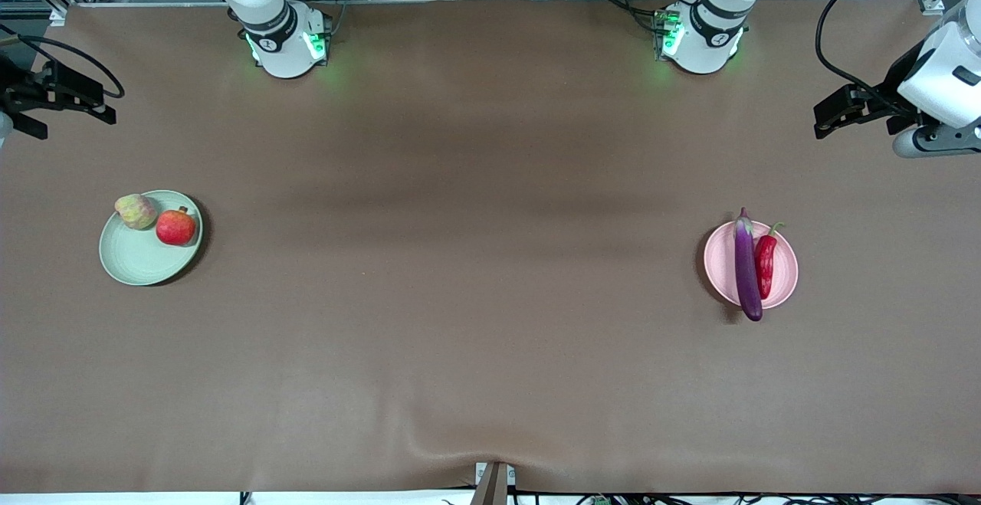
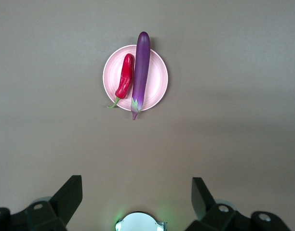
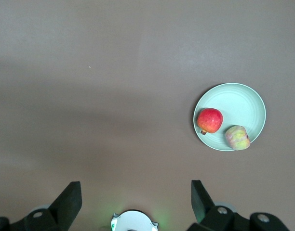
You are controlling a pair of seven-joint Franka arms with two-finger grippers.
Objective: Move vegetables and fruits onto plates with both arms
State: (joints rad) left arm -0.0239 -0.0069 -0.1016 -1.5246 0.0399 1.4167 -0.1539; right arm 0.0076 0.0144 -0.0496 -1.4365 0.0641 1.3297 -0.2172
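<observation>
A pale green plate [image 1: 138, 260] lies toward the right arm's end of the table. It holds a red pomegranate [image 1: 176, 227] and a bumpy yellow-green fruit [image 1: 136, 211], side by side. Toward the left arm's end, a pale pink plate [image 1: 785, 279] carries a long purple eggplant [image 1: 747, 263] and a red chili pepper [image 1: 765, 263]. The eggplant overhangs the rim at both ends. My left gripper [image 2: 137, 192] hangs high over bare cloth, open and empty, with the pink plate [image 2: 157, 72] well ahead of it. My right gripper [image 3: 136, 195] is also high, open and empty, away from the green plate [image 3: 239, 101].
Brown cloth [image 1: 475, 260] covers the whole table between the two plates. The arms' green-lit bases [image 1: 285, 45] [image 1: 699, 41] stand along the edge farthest from the front camera. A small bracket [image 1: 494, 482] sits at the nearest edge.
</observation>
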